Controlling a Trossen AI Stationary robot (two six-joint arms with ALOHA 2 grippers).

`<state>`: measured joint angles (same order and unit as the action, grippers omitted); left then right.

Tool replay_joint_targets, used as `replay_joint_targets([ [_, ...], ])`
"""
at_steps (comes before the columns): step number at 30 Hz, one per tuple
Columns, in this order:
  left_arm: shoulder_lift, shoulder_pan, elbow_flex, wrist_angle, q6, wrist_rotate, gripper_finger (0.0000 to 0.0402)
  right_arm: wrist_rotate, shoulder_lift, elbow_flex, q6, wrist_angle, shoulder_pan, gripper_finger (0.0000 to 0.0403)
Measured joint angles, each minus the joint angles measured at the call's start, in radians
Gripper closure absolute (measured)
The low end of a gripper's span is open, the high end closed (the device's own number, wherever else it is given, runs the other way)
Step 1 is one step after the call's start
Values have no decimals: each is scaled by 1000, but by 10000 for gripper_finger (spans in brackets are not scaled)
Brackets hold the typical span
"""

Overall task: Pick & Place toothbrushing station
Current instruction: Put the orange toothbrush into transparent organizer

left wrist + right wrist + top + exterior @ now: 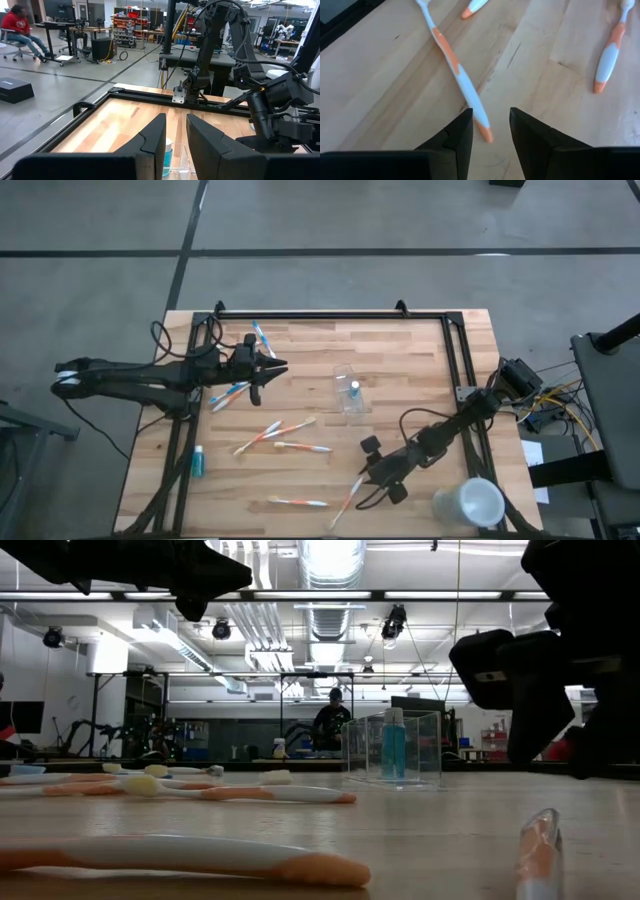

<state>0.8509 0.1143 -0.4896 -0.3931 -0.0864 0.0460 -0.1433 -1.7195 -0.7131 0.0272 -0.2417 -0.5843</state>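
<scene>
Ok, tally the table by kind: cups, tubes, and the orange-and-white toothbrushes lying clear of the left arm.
Clear plastic cup: 1
Opaque white cup: 1
Blue tubes: 2, one standing in the clear cup
Orange-and-white toothbrushes: 5
Total: 9

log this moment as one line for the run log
right pincer: open, over orange-and-white toothbrush | left pincer: empty, high above the table | cup: holds small blue tube

No text, label, brand, number or sign can be read anywhere in these views, neither on the table's things nor on the arms nor in the room behind.
</scene>
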Motion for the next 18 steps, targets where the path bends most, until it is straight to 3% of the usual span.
replay_joint_targets([
  [7, 0, 0, 0, 0, 0, 0, 321, 22, 0, 21, 74, 5, 0, 275],
  [18, 0, 0, 0, 0, 0, 0, 321, 16, -2, 33, -64, -41, 20, 276],
])
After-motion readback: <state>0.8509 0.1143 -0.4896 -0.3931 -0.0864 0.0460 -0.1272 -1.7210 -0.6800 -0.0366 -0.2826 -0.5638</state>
